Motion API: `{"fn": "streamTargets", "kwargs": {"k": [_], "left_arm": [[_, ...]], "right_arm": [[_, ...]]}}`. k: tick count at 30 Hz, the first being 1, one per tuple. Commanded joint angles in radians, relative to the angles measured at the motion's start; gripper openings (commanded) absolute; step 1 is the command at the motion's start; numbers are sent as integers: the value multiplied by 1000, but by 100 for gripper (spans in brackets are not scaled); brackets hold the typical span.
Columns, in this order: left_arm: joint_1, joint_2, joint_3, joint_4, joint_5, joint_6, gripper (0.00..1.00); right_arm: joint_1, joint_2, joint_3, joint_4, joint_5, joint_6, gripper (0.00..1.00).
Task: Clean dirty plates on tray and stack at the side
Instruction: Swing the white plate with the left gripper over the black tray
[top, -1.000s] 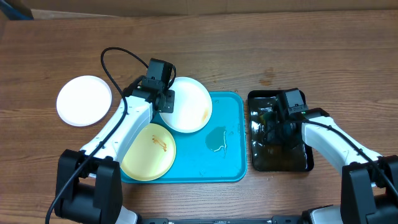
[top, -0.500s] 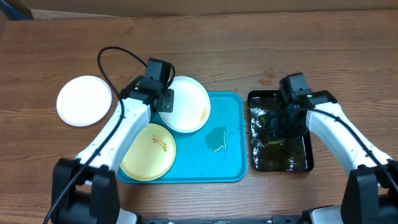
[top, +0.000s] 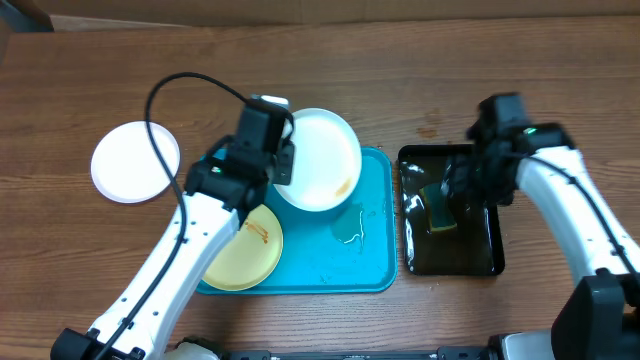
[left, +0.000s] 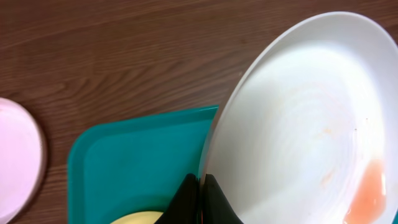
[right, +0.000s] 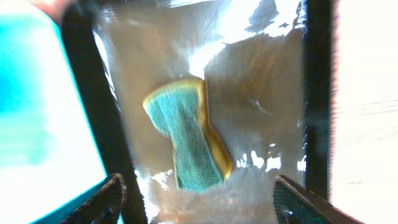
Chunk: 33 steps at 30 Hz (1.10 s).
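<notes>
The left gripper (left: 200, 198) pinched a white plate (left: 298, 118), whose far edge was cut off; the right gripper (right: 199, 202) hung released, barely in frame, over a sponge (right: 186, 140).

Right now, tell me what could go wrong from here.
The left gripper pinches the smeared white plate only at its rim, tilted partly over the tray; it may slip. The right gripper hangs open over the sponge in the wet black tray; a grab may slide off or drip.

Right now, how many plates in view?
3. One white plate on the table, far left; second white plate pinched by the left end effector over the tray; yellow plate in the tray, partly under the arm.
</notes>
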Motion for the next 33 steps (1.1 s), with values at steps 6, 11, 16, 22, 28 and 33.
{"fn": "streamTargets", "kwargs": {"k": [6,11,16,22,28,33], "left_arm": [[-178,-9,24,89,8,-89,4],[-297,-4,24,163,-3,-84,4],[-389,20,24,241,-13,-42,4],[-490,70,24,312,-138,27,4],[-603,113,24,381,-330,172,4],[-686,122,24,433,-429,280,4]], "right_arm": [[-254,0,80,38,-66,-1,100],[-384,0,80,50,-65,-2,100],[-445,0,80,50,-65,-2,100],[-449,0,80,50,-66,-2,100],[-449,0,80,50,-66,-2,100],[-449,0,80,50,-66,-2,100]]}}
